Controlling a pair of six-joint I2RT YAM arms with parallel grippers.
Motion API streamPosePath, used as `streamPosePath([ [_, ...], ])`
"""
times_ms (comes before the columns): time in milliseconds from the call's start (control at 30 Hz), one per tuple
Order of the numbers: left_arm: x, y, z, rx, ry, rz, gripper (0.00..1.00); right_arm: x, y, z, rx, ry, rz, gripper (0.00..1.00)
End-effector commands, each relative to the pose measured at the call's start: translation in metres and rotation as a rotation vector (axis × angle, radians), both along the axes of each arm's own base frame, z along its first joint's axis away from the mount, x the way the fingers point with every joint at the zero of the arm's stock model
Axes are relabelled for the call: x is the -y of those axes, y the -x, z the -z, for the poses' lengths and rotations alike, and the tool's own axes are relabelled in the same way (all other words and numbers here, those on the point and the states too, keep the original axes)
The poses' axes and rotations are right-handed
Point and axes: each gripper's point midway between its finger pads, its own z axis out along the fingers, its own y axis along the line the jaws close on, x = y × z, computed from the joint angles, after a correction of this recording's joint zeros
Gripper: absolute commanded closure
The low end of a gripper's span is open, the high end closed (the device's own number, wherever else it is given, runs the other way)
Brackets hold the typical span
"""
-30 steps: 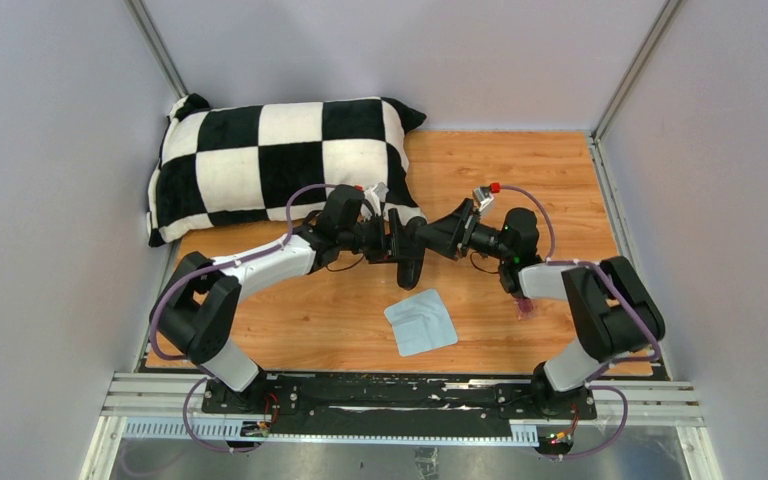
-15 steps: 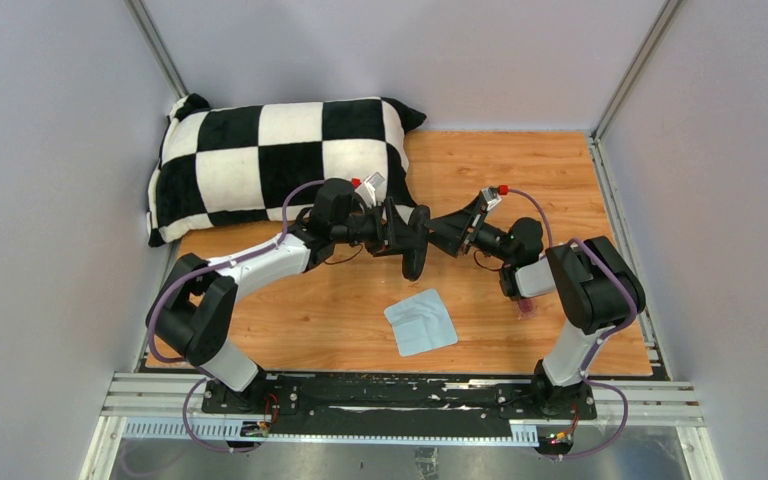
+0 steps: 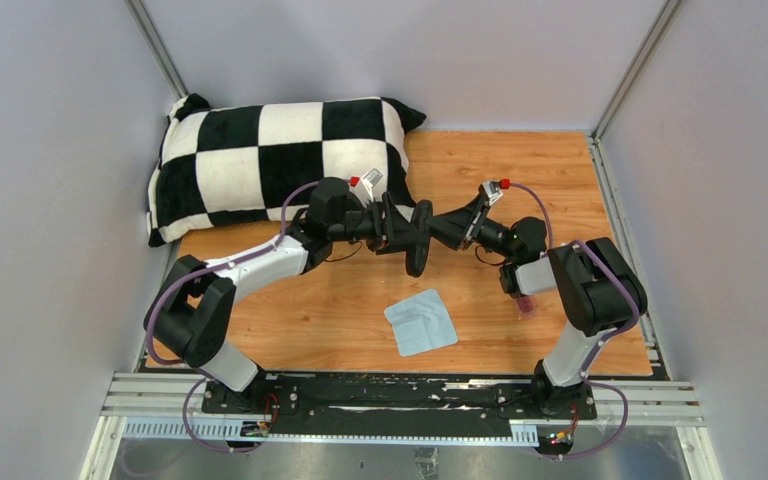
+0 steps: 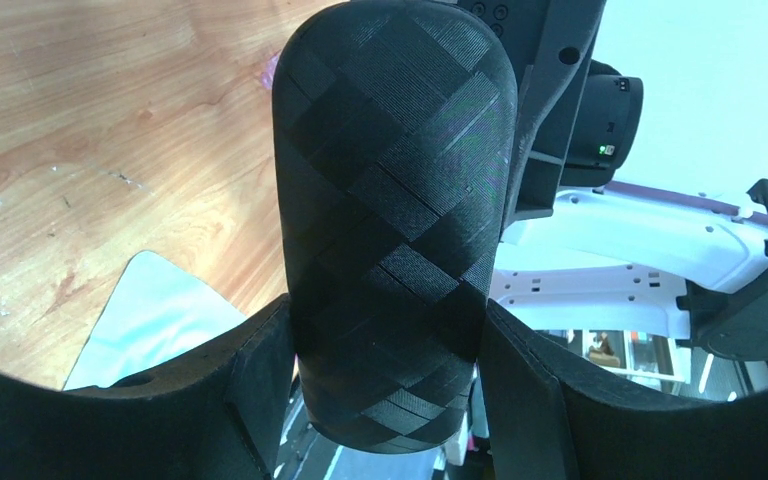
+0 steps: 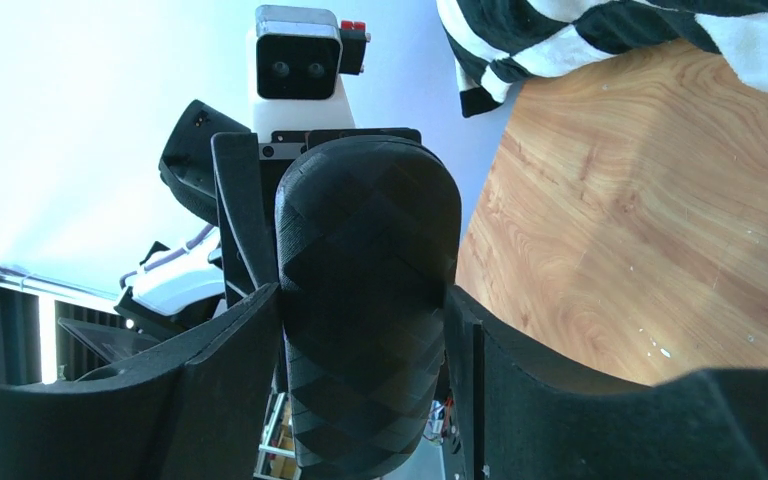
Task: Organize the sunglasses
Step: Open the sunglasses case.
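Found black case [image 3: 418,240] clamped aloft by left gripper [image 4: 390,375] and right gripper [image 5: 360,370], likely for opening; sunglasses [image 3: 525,306] lying on counter [image 3: 340,310].

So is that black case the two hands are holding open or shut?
Shut. The black glasses case shows only its woven outer shell in both wrist views, no lining or gap, between the left hand and right hand.

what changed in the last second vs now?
The right gripper closed its jaws onto the black case that the left gripper holds in the air. The right arm rose slightly, and the case moved a little higher. Unchanged: left grip, sunglasses, blue cloth, pillow.
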Motion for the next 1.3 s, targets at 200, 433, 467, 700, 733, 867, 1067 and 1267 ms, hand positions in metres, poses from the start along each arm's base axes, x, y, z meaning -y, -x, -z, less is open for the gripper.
streamPosePath([
  [200,0.001,0.001,-0.046,0.066,0.223,0.017,1.00,0.004,0.003,-0.005,0.036,-0.001,-0.012,0.42],
  [433,-0.003,-0.002,-0.053,0.042,0.306,0.002,1.00,0.004,0.004,0.005,0.015,0.012,-0.012,0.44],
  [467,-0.003,-0.002,-0.051,0.038,0.301,-0.001,1.00,0.004,0.004,0.008,0.010,0.015,-0.014,0.45],
  [700,-0.006,-0.005,-0.044,0.046,0.255,-0.029,1.00,0.003,0.006,0.030,-0.028,0.069,-0.022,0.51],
  [733,-0.006,-0.005,-0.043,0.045,0.247,-0.035,1.00,0.003,0.006,0.034,-0.035,0.082,-0.022,0.51],
  [867,-0.008,-0.007,-0.036,0.052,0.213,-0.050,1.00,0.004,0.007,0.048,-0.053,0.149,-0.020,0.52],
  [1067,-0.010,-0.009,-0.017,0.047,0.135,-0.057,1.00,0.008,0.008,0.075,-0.100,0.366,-0.004,0.52],
  [1267,-0.009,-0.012,-0.007,0.029,0.120,-0.069,1.00,0.010,0.013,0.082,-0.075,0.576,-0.012,0.51],
])
